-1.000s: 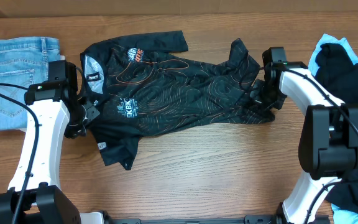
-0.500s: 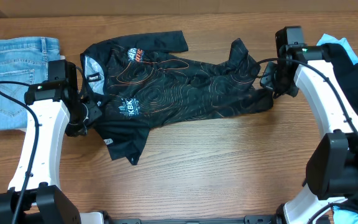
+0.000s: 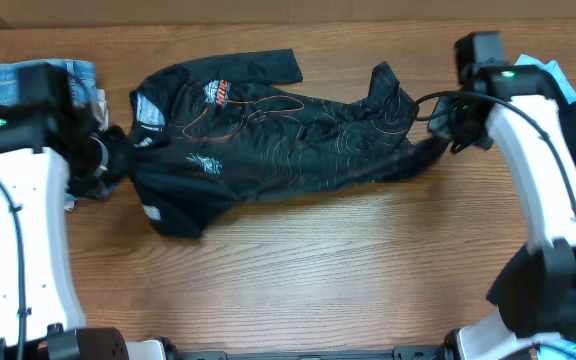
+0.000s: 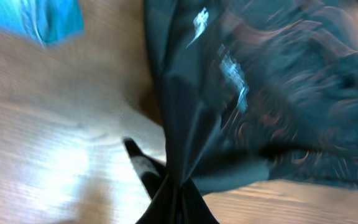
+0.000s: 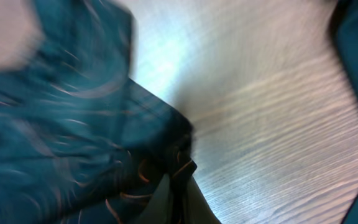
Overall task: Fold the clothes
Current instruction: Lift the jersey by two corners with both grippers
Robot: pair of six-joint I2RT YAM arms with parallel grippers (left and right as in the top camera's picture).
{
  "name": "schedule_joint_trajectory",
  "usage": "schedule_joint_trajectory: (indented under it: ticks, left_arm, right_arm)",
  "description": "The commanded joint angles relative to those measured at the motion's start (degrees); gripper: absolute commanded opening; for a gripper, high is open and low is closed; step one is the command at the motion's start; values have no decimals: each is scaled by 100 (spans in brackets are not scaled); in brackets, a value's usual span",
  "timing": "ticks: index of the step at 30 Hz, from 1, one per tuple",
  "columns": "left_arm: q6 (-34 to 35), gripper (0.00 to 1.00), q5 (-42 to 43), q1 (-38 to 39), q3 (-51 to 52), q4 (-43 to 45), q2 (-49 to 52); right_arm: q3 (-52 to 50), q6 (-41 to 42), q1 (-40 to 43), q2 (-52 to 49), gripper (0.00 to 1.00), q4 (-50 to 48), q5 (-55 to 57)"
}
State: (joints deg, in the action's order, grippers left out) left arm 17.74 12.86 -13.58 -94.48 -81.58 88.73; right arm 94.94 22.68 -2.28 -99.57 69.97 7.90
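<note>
The black jersey [image 3: 268, 140] with orange contour lines lies stretched across the table's middle, pulled taut between both arms. My left gripper [image 3: 108, 165] is shut on its left edge; the left wrist view shows the cloth [image 4: 229, 99] bunched into the jaws [image 4: 178, 208]. My right gripper [image 3: 446, 125] is shut on its right edge; the right wrist view shows the fabric [image 5: 73, 137] pinched in the jaws [image 5: 176, 199].
Folded light-blue jeans [image 3: 28, 80] lie at the far left under the left arm, also in the left wrist view [image 4: 36, 18]. A pile of black and light-blue garments [image 3: 568, 110] sits at the right edge. Bare wood table [image 3: 318, 270] in front.
Both arms lifted upward. The left gripper moved up, the right gripper moved up. The jersey stretched out flatter and its lower left flap drew in.
</note>
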Motion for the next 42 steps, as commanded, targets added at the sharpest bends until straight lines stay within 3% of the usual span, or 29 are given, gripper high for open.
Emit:
schedule_joint_trajectory:
  ticks: [1, 13, 22, 27, 35, 42]
  left_arm:
    - [-549, 4, 507, -136, -990, -273, -79]
    - [-743, 4, 518, -446, -3775, -1429, -236]
    - [-398, 4, 356, -1091, -4330, -603, -883]
    - [-398, 4, 328, -1082, -4325, -411, -673]
    - [-404, 4, 634, -1021, -4325, -184, 426]
    - [-487, 4, 994, -400, -4325, 1401, 1635]
  right_arm:
    - [686, -195, 15, 879, 4, 24, 109]
    - [1705, -544, 15, 2557, 4, 127, 739]
    - [2065, -1123, 17, 3285, 4, -826, 774]
    - [2063, -1228, 17, 2835, 4, -678, 772]
    - [2063, -1231, 17, 1204, 4, -634, 769]
    - [2063, -1333, 31, -114, 4, -1945, 772]
